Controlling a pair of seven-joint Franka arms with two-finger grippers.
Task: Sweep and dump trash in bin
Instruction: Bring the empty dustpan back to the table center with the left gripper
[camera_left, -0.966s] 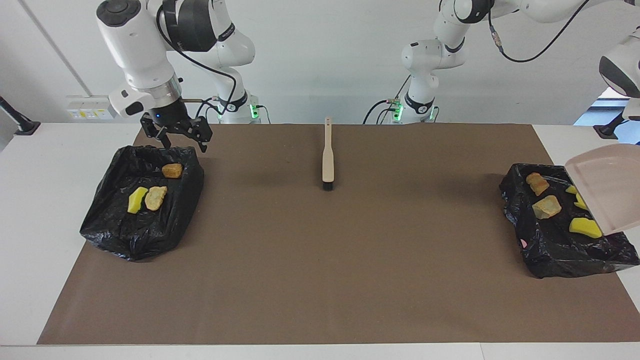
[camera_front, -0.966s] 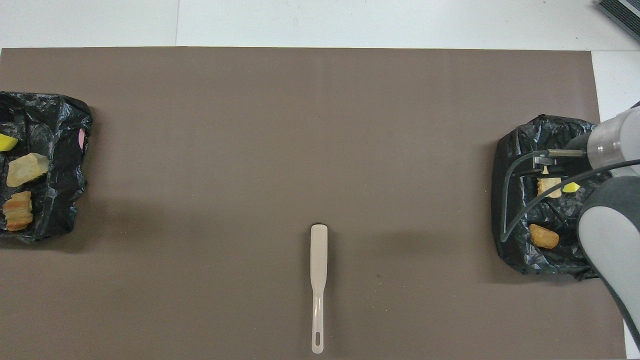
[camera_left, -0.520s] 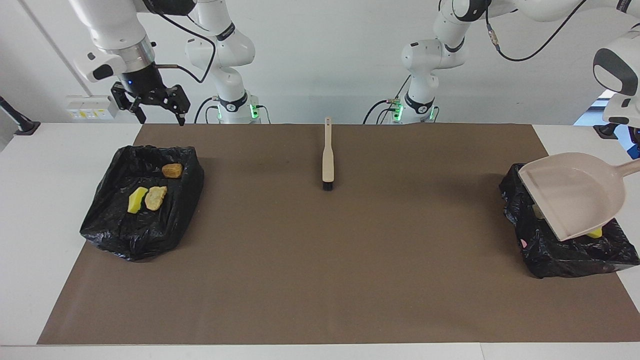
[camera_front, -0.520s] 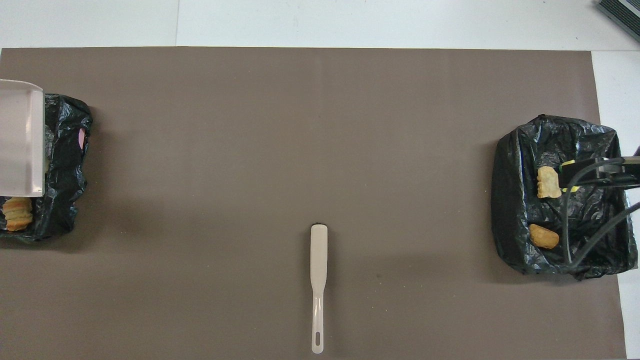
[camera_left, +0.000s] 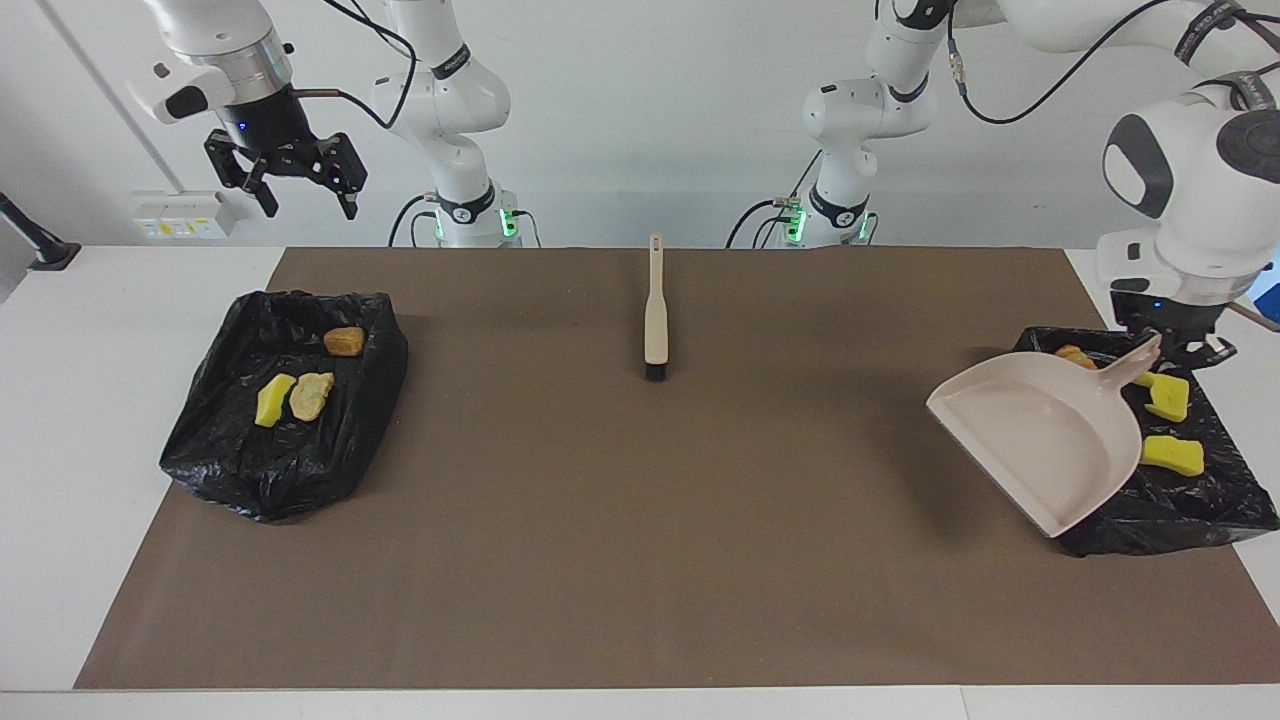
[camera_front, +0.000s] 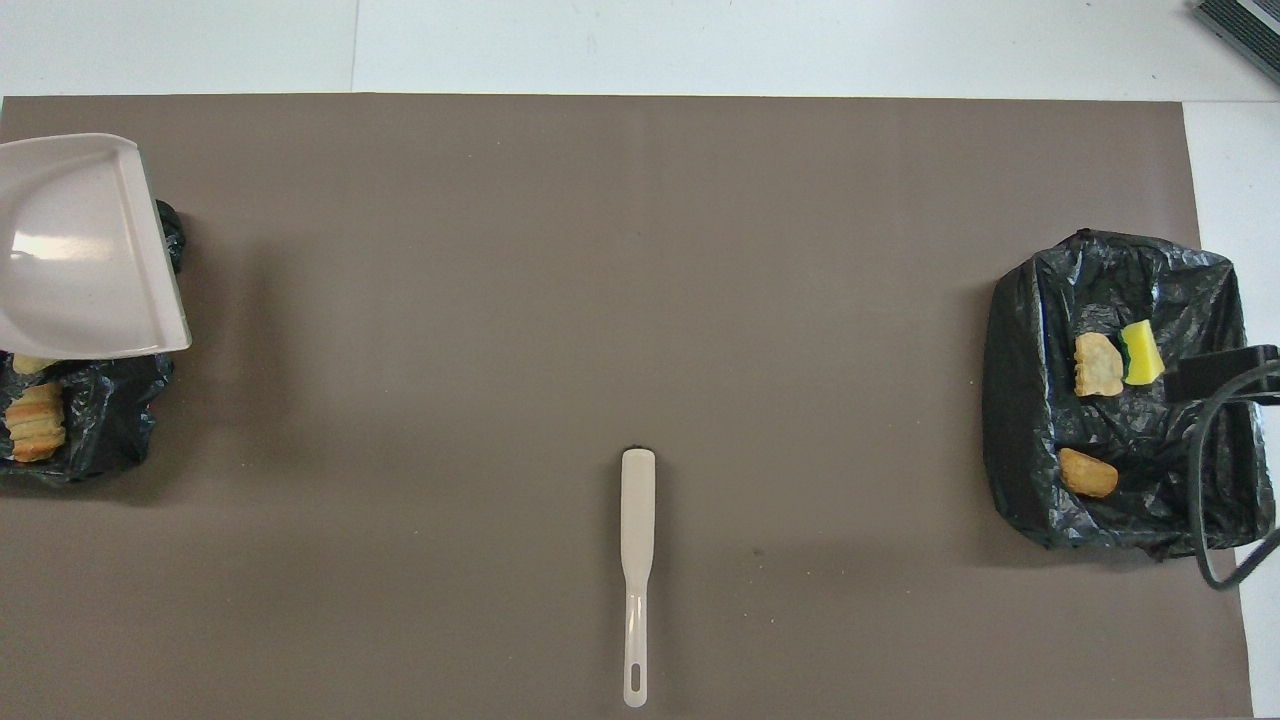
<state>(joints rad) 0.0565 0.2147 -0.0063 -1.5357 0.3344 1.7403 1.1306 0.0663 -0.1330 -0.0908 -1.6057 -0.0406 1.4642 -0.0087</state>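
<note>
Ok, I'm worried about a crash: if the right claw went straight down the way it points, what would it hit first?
Most likely the black-lined bin at the right arm's end, about midway between its front and back. The open right claw hangs high above, so the exact spot is unclear.

Three bits of trash lie in the black bag (camera_left: 280, 410) at the right arm's end: a yellow sponge chunk (camera_left: 273, 398) touching a tan bread piece (camera_left: 311, 394), and a browner piece (camera_left: 344, 341) nearer the robots. In the black bag at the left arm's end (camera_left: 1180, 495), two yellow sponge chunks (camera_left: 1172, 455) and one brown ridged piece (camera_front: 36, 435) show.
</note>
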